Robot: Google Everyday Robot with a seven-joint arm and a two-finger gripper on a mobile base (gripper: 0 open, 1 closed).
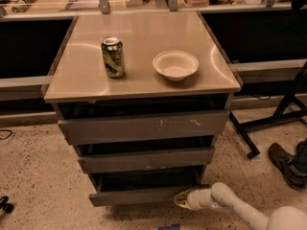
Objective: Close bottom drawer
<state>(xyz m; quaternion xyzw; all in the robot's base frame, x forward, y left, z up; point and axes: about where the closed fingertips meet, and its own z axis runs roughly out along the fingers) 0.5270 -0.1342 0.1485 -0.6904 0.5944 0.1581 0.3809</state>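
On the worktop of the grey-brown cabinet stood two containers, well apart from each other: one green-and-white can, upright at the left, and one white bowl to its right, whose inside showed only its own pale surface. Whether the can held anything could not be told. Below the worktop the cabinet carried three handleless drawers, stepped one under another and each narrower than the one above. The top drawer, the widest, bore white scratch marks on its flat front. The middle drawer sat beneath it, plain-fronted, with a dark gap above its edge. The bottom drawer, the narrowest, was the lowest of the three, just above the speckled floor, and stood pulled out, its front forward of the cabinet's body and its shallow box open to view from above; the box lay in shadow, so what was in it, if anything, could not be made out. One white arm reached in from the lower right corner, low over the floor, and ended in the single gripper, whose yellowish tip lay at the lower right part of the bottom drawer's front and seemed to touch it. Whether that gripper was spread or drawn together could not be told, and nothing could be seen held in it. One dark shoe rested on the floor at the right edge, beside a black stand leg.
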